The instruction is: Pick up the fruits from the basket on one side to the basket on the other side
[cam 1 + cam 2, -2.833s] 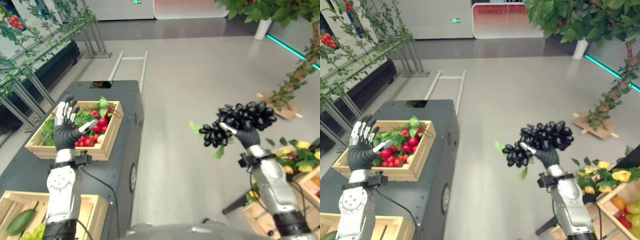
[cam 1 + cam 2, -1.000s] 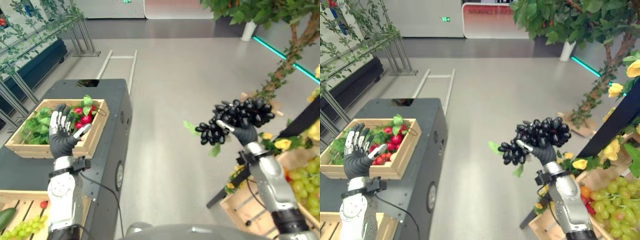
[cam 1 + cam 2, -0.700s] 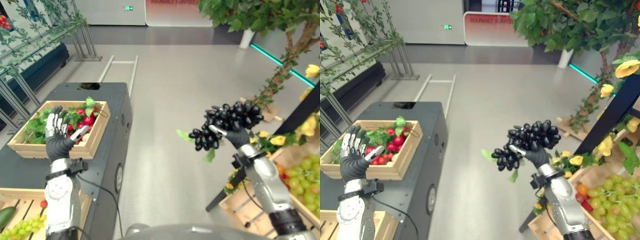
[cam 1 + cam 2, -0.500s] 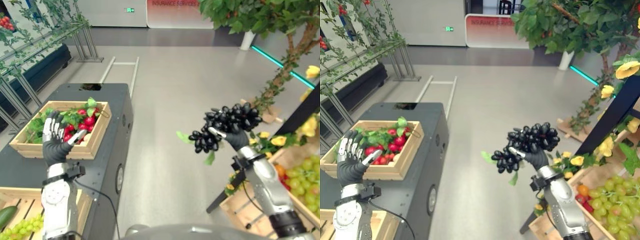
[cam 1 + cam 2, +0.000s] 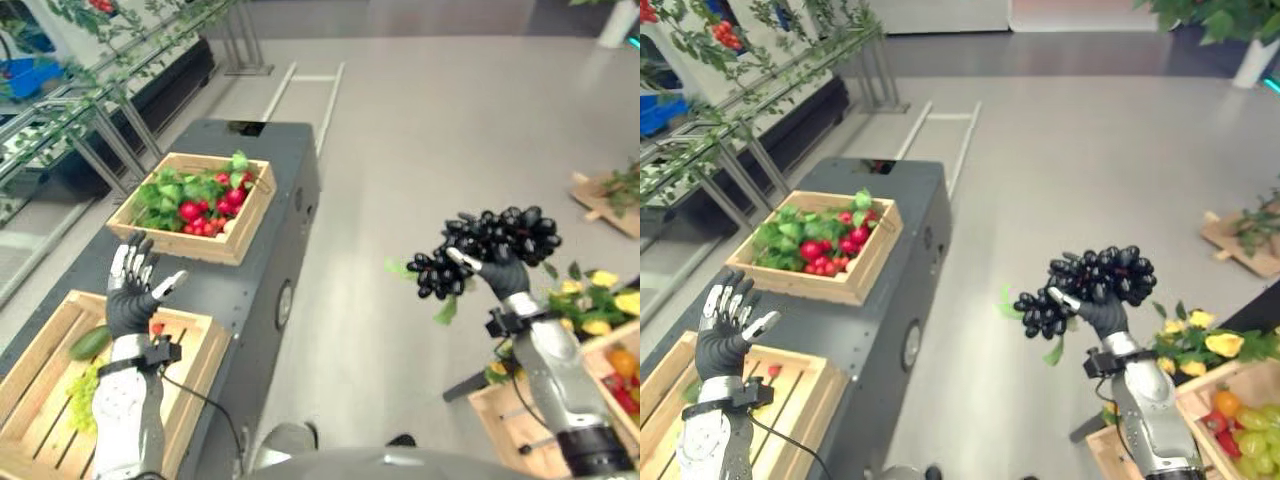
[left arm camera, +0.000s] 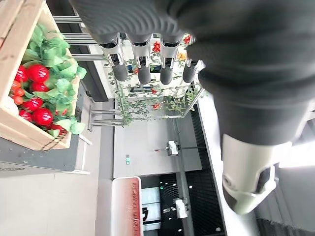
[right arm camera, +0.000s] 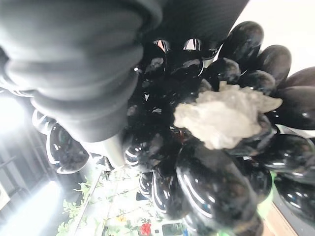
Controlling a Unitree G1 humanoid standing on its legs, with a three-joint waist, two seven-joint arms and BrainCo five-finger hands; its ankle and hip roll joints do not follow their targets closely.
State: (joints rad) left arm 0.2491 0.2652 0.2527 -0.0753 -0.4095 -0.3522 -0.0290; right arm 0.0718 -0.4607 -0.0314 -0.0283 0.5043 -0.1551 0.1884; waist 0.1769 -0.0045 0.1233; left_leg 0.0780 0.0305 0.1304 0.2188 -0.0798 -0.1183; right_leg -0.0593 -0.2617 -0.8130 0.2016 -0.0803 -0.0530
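My right hand (image 5: 503, 276) is raised over the floor to the right of the table, shut on a bunch of black grapes (image 5: 487, 249) with a green leaf hanging under it. Up close in the right wrist view, the black grapes (image 7: 211, 167) sit against the palm. My left hand (image 5: 134, 296) is held up open, fingers straight, over the near wooden crate (image 5: 200, 345). That crate holds a cucumber (image 5: 90, 342), green grapes (image 5: 84, 385) and a small red fruit. On my right, a low crate (image 5: 1193, 405) holds mixed fruit.
A dark table (image 5: 272, 255) carries both left crates; the far crate (image 5: 186, 248) is full of red fruit and green leaves. Yellow flowers and a dark stand leg lie by the right crate. A metal trellis with vines runs behind the table. Open grey floor lies between.
The camera has swung left and tipped down, so the near crate now shows in full. The right hand still holds the black grapes; the left hand stays raised and open.
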